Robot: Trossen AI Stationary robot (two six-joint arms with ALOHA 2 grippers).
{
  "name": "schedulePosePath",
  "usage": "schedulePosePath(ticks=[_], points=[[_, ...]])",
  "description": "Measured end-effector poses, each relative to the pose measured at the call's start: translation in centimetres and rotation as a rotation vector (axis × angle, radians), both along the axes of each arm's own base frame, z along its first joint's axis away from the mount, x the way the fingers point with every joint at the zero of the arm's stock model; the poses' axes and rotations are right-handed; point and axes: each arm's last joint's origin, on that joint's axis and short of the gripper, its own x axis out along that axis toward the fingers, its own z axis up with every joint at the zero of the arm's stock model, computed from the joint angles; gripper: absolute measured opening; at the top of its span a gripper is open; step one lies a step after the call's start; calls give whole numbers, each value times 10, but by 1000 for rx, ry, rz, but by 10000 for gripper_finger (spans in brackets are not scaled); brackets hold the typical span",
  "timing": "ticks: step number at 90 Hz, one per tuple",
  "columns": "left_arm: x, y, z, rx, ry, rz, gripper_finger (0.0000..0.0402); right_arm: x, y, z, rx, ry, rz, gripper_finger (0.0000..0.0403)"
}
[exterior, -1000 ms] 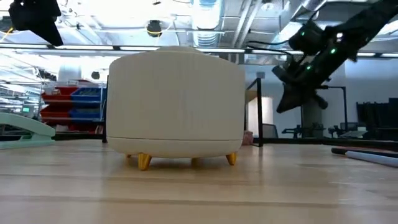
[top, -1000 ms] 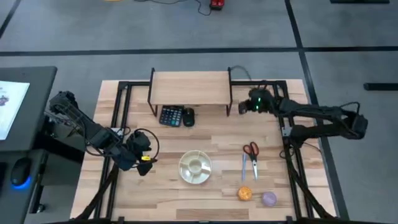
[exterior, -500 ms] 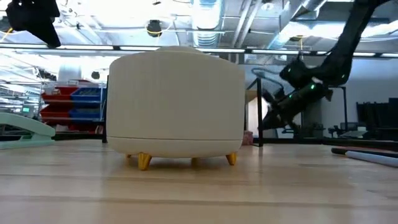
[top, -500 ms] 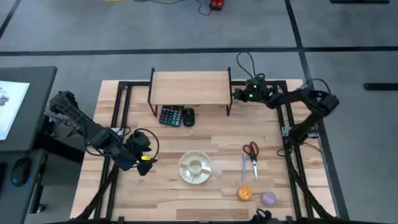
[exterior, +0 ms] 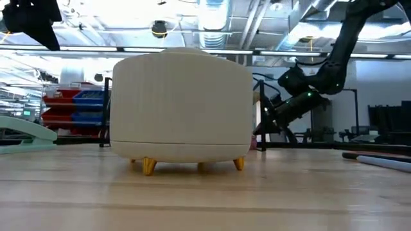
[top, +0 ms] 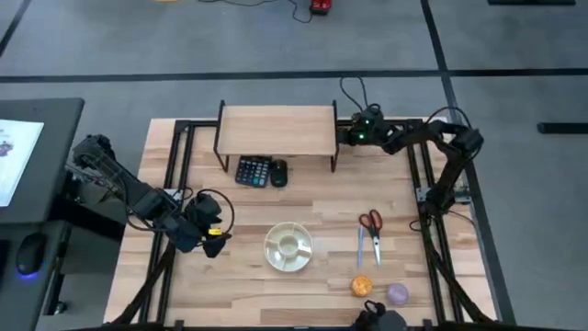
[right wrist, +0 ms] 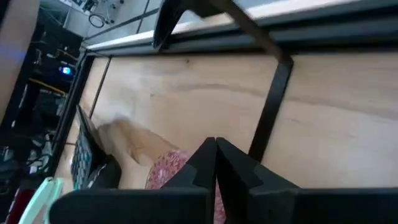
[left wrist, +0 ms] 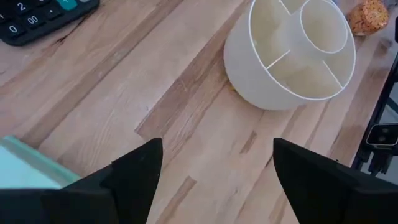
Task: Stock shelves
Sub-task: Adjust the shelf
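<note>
The shelves (top: 276, 129), a low light-wood plank on thin black legs, stand at the table's far middle. My right gripper (top: 342, 136) is shut and low at their right end, beside the black leg (right wrist: 273, 106); it also shows in the low view (exterior: 263, 125). My left gripper (top: 209, 241) hangs open over the table's near left. Its fingers (left wrist: 137, 168) have nothing between them, and the white divided bowl (left wrist: 292, 50) lies beyond them. My right gripper comes nearly level from the table's right with its shut fingers (right wrist: 214, 155) at the shelves' right end frame (top: 336, 138). The fingers themselves hide the spot where they meet it. The shelves stand on all their legs.
A calculator (top: 252, 170) and a small black thing (top: 278, 172) lie at the shelves' front edge, and a pink speckled thing (right wrist: 168, 171) under them. The bowl (top: 288, 246), scissors (top: 370, 223), a pen (top: 360, 248), an orange ball (top: 362, 286) and a purple ball (top: 397, 293) lie nearer.
My right gripper has gone down and toward the table's left and far edge, up to the shelves' right end, its arm folding at the elbow. The shelves have slid a little toward the table's left.
</note>
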Motion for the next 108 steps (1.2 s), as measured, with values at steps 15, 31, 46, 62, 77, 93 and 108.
schedulePosePath(ticks=[15, 31, 46, 62, 77, 93, 108], points=[[0, 0, 0, 6, 4, 1, 281, 6, 7, -2, 6, 24, 14, 0], [0, 0, 0, 7, 5, 2, 281, 7, 8, -2, -4, 35, 3, 0], [0, 0, 0, 8, 5, 2, 281, 8, 10, -3, 1, 40, 10, 0], [0, 1, 0, 10, 3, 4, 281, 13, 16, -3, -13, 50, 57, 0], [0, 1, 0, 9, 3, 5, 281, 15, 20, -5, -7, 69, 151, 0], [0, 1, 0, 9, 4, 5, 281, 19, 16, 1, 25, 76, 287, 0], [-1, 1, -1, -1, 10, 15, 281, 19, 13, 6, 27, 93, 224, 0]])
